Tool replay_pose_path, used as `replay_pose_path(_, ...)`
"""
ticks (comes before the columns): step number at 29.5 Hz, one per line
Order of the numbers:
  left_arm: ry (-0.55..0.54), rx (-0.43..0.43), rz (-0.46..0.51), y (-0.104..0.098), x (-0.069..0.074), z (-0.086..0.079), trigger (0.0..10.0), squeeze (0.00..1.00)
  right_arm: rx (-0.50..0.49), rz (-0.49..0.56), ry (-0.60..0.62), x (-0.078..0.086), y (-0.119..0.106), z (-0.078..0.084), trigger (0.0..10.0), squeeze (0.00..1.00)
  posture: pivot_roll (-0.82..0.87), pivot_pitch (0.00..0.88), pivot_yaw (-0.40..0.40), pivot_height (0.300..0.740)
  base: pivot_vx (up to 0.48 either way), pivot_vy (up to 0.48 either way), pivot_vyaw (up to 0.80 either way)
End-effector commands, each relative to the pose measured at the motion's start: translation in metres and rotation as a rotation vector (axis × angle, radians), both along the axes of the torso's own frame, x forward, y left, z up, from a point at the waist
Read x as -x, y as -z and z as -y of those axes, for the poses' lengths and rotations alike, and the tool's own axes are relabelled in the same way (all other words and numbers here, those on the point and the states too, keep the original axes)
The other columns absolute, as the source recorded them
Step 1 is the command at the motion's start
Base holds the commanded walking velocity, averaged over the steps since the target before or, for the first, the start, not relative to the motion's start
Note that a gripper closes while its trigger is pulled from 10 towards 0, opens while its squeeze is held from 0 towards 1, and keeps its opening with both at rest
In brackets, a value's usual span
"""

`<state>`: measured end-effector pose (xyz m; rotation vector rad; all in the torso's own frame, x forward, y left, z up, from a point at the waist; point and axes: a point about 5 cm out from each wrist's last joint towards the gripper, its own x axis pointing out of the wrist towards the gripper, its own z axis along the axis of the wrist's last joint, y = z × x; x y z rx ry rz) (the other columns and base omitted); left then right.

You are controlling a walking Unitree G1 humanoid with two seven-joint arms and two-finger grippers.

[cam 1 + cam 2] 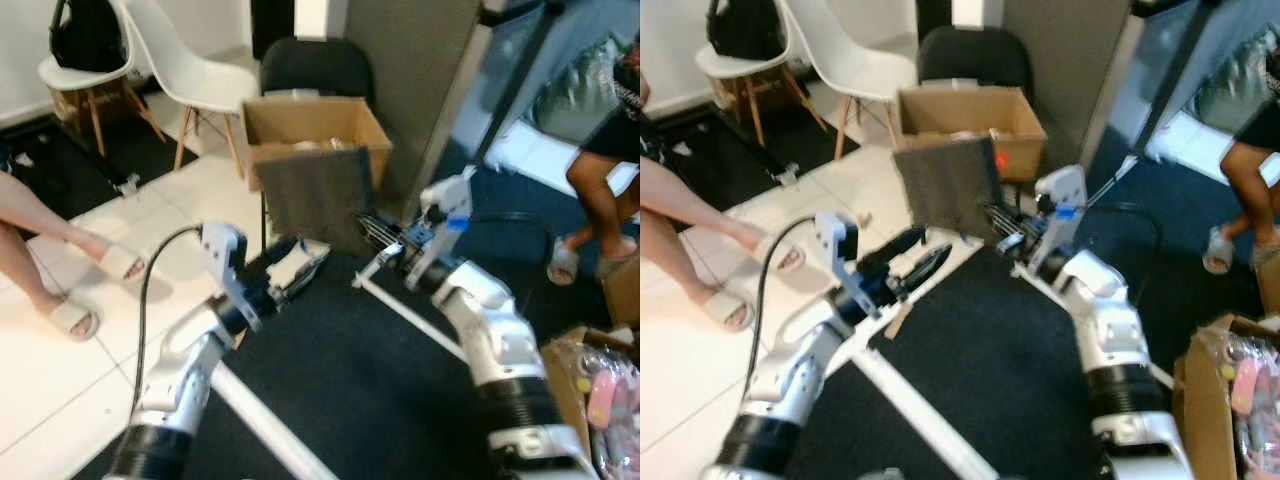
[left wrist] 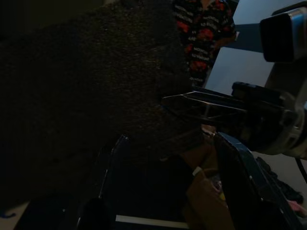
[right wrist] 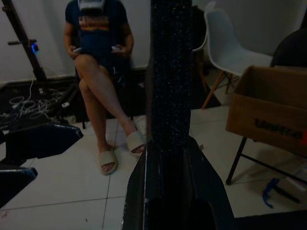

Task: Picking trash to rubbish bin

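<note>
Up front, right gripper (image 1: 372,232) jaws clamping grey cloth (image 1: 315,195) edge, left gripper (image 1: 300,268) jaws parted, empty, below cardboard box (image 1: 312,125).

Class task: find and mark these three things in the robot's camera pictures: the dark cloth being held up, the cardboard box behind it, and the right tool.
Dark cloth (image 1: 948,185), right eye view, middle of the hanging sheet.
Cardboard box (image 1: 1023,158), right eye view, front wall, right part.
Right tool (image 1: 1002,222), right eye view, between its fingertips at the cloth's lower edge.
</note>
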<state>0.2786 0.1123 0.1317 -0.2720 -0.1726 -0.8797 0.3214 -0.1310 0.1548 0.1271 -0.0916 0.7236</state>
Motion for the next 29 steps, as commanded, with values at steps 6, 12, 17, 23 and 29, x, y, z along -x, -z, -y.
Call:
replay_pose_path(6, 0.021, -0.006, -0.002, 0.0011, 0.0004, 0.0045, 10.0, 0.0, 0.015, 0.003, 0.03, 0.0, 0.0007, 0.01, 10.0, 0.0, -0.02, 0.0, -0.046, 0.74, 0.387, 0.0, 0.0)
replay_pose_path(12, 0.025, -0.009, 0.0, 0.0008, 0.0004, 0.0047, 10.0, 0.0, 0.039, -0.016, 0.024, -0.0008, 0.003, 0.0085, 10.0, 0.0, -0.02, 0.0, -0.048, 0.74, 0.393, 0.0, -0.53)
replay_pose_path(17, 0.027, -0.011, 0.002, 0.0003, 0.0004, 0.0047, 10.0, 0.0, 0.039, -0.017, 0.024, -0.0009, 0.0026, 0.0085, 10.0, 0.0, -0.02, 0.0, -0.05, 0.74, 0.396, 0.0, -0.8)
replay_pose_path(23, 0.03, -0.018, 0.006, -0.0003, 0.0003, 0.0048, 10.0, 0.0, 0.032, -0.016, 0.025, -0.0012, 0.002, 0.0085, 10.0, 0.0, -0.02, 0.0, -0.053, 0.74, 0.396, 0.0, -0.79)
replay_pose_path(29, 0.032, -0.017, 0.007, -0.0006, 0.0004, 0.0055, 10.0, 0.0, 0.035, -0.007, 0.032, -0.0009, 0.0008, 0.0094, 10.0, 0.0, -0.02, 0.0, -0.057, 0.74, 0.397, 0.0, -0.21)
